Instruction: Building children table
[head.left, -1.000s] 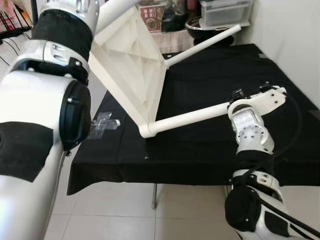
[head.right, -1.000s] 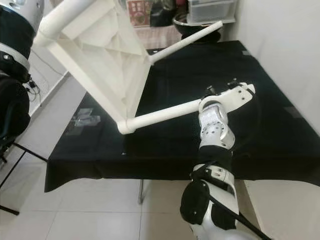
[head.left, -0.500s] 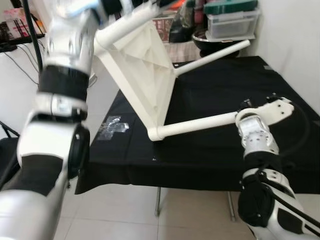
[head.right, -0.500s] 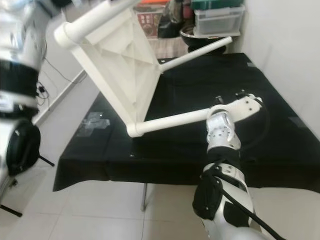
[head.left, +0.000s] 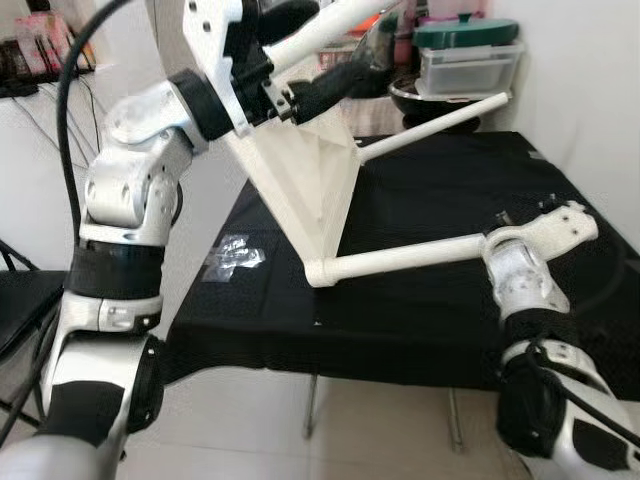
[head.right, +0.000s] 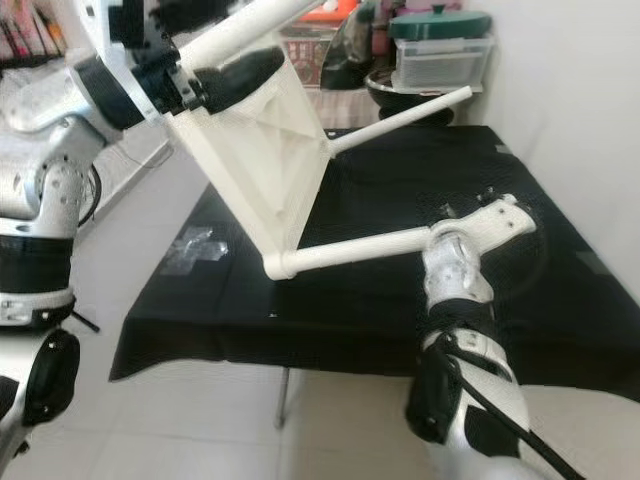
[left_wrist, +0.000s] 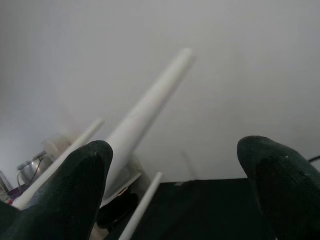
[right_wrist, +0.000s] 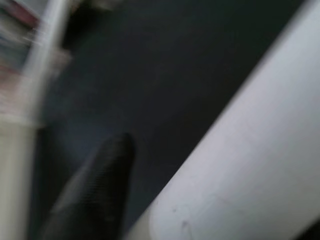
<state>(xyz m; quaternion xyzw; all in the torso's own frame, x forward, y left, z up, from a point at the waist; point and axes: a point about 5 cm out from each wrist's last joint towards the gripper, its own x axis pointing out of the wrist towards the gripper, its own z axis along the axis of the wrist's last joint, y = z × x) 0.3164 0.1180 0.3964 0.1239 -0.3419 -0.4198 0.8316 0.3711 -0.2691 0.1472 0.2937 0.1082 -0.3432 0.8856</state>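
A white plastic children's table (head.left: 305, 175) stands tilted on its edge on the black-clothed table (head.left: 420, 300), underside toward me, legs sticking out. My left gripper (head.left: 315, 50) is raised high at the upper leg (head.left: 330, 25); its black fingers (left_wrist: 75, 185) are spread open with the leg running between them. The lower leg (head.left: 410, 258) runs out to my right gripper (head.left: 497, 243), which is shut on its far end; in the right wrist view that leg (right_wrist: 240, 150) lies close beside one black finger (right_wrist: 90, 195). A third leg (head.left: 430, 122) points toward the back.
Clear storage boxes and a green-lidded pot (head.left: 465, 30) stand behind the black table, with a dark bowl (head.left: 415, 95). A patch of clear tape (head.left: 235, 258) sticks to the cloth's left part. White wall on the right, a black chair (head.left: 15, 300) left, tiled floor below.
The camera has pulled back and shifted. My left arm has come down and across, bringing its gripper to the upper leg. The right gripper stays on the lower leg.
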